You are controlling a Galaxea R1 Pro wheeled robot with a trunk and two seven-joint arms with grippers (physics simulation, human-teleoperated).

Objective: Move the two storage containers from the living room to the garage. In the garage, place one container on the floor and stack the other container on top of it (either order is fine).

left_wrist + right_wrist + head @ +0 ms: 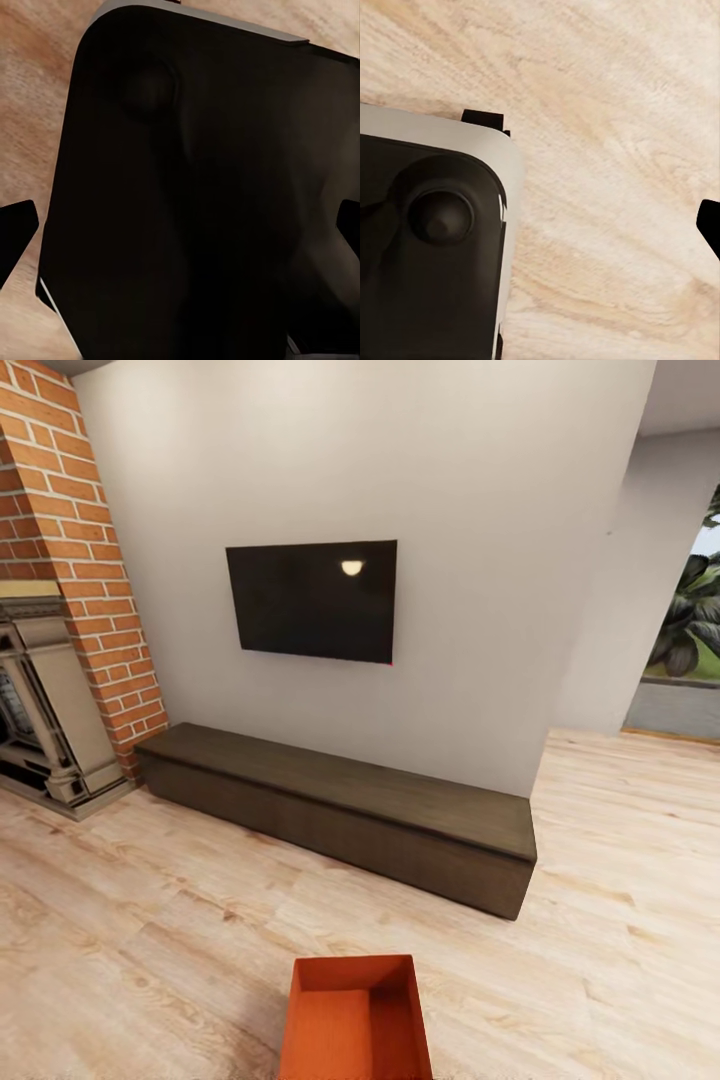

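Living room scene: one orange-red storage container [356, 1020] sits on the light wood plank floor [150, 940] right at the bottom of the head view, open top up, so you can see the stepped inner bottom. It's well apart from the long low dark bench [340, 810], which runs along the white wall [480, 560]. Black TV [312, 600] hangs on that wall above the bench, with a small bright lamp reflection on the screen. Red brick fireplace [75, 550] stands to the left, with a metal-looking insert [40, 700] at its base. Off to the right there's an opening with green leafy plants [695, 610] behind it.

Left wrist view is mostly a big dark rounded robot body panel [202, 195] over the wood floor, with dark left gripper fingertips [15, 232] poking in at both edges, so the fingers look spread apart with nothing between them. Right wrist view has a dark and grey robot part [431, 240] over plank floor, and just one right gripper fingertip [710, 225] at the edge, so that one looks spread apart too.
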